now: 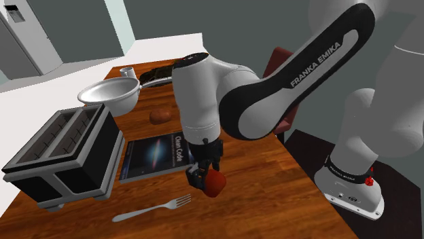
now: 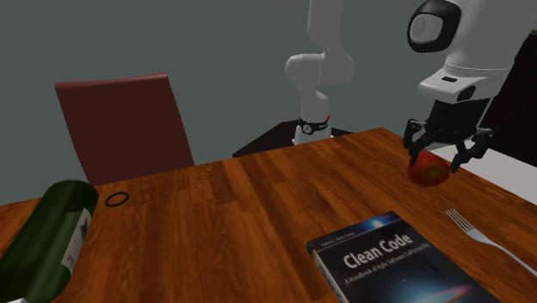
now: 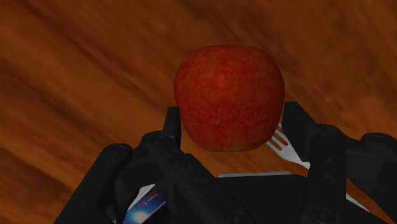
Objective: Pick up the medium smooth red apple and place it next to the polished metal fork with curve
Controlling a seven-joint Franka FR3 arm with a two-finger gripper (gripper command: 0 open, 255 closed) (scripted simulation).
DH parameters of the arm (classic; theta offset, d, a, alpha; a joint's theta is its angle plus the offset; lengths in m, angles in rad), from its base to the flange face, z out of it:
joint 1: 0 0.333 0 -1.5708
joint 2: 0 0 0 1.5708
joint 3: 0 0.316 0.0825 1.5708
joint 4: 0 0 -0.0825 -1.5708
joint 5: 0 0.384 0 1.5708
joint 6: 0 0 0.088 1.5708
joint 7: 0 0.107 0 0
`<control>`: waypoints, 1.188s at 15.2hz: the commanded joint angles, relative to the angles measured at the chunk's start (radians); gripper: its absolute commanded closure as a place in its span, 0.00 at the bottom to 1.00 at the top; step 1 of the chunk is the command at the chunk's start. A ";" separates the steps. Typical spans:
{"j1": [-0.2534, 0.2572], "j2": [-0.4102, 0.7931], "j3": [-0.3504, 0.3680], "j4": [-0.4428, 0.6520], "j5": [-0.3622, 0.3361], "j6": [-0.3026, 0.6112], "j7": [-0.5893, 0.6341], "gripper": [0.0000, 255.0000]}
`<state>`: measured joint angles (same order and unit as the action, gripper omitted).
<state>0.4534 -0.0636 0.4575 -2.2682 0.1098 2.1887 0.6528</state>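
Shoulder view: gripper (image 1: 206,175) clasping red apple (image 1: 216,183), near the tines of the fork (image 1: 153,209). Second exterior view: apple (image 2: 428,170) down near the table (image 2: 258,198), fork (image 2: 482,237) close by. Wrist view: fingers (image 3: 170,130) pressed to apple's sides; pickup and carry judged done, set-down and release left.

The table (image 1: 272,183) was wood with streaky grain and a soft gloss, the apple (image 3: 229,95) had smooth, finely mottled red skin, barely shiny, and the gripper (image 3: 232,121) was matt black. The fork (image 1: 153,209) looked like pale polished metal, the toaster (image 1: 64,156) like grey metal with black panels, and the book (image 2: 404,262) had a glossy printed cover. The bottle (image 2: 47,237) was dark green and glassy with a pale paper-like label, and the chair (image 2: 129,125) a flat matt dark red.
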 commanded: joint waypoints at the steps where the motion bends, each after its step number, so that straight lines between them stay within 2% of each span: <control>1: 0.000 0.019 0.002 -0.012 -0.008 0.030 0.005 1.00; 7: 0.002 0.073 0.005 -0.046 -0.033 0.115 0.020 1.00; 15: 0.003 0.073 0.004 -0.046 -0.033 0.115 0.020 1.00; 16: 0.002 0.073 0.003 -0.048 -0.033 0.116 0.018 0.00; 18: 0.001 0.074 0.002 -0.046 -0.033 0.115 0.017 0.00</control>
<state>0.4545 0.0095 0.4597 -2.3133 0.0766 2.3036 0.6705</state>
